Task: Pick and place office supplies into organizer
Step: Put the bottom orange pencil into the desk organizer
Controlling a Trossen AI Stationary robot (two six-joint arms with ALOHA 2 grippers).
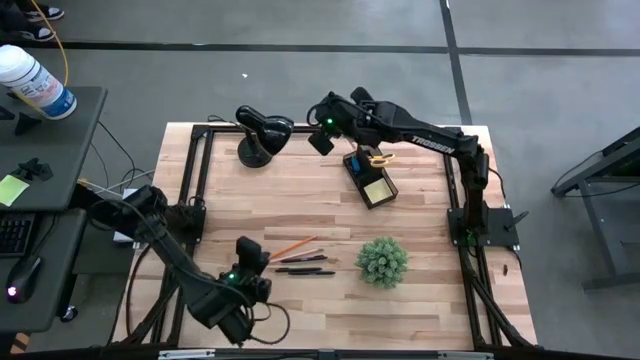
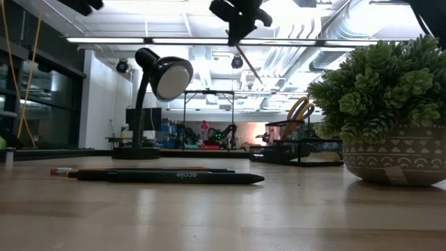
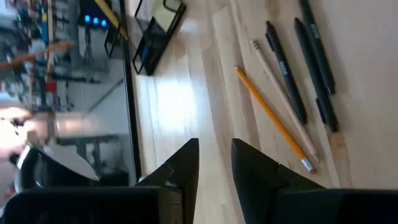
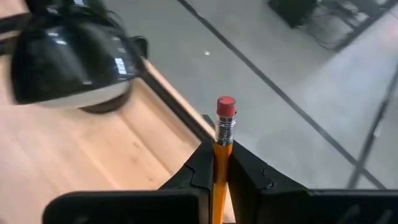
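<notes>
My right gripper [image 1: 322, 136] hangs high over the table's far part, between the black lamp [image 1: 262, 130] and the organizer [image 1: 368, 176], shut on an orange pencil [image 4: 221, 146]. The black organizer holds yellow-handled scissors [image 1: 378, 157] and a yellow sticky pad [image 1: 377, 190]. My left gripper [image 3: 214, 152] hovers narrowly open over bare wood in the table's left-middle part, touching nothing. Beside it on the table lie an orange pencil [image 3: 273, 118], a pale pencil [image 3: 283, 102] and black pens [image 3: 314, 56], also seen in the high view as pencils and pens [image 1: 303, 260]. My right gripper pinches the orange pencil's shaft [image 4: 221, 163] between its two fingers, just below the metal band. The pencil runs along the fingers, and its pink eraser end [image 4: 225, 106] sticks out past the fingertips. It is lifted clear; in the low view the pencil [image 2: 252, 64] slants down below the gripper.
A green spiky plant [image 1: 382, 260] in a patterned pot stands on the table's near right part, right of the pens. The lamp's dome [image 4: 68, 59] is close to my right gripper. Black frame rails [image 1: 195, 175] run along the table's left and right sides.
</notes>
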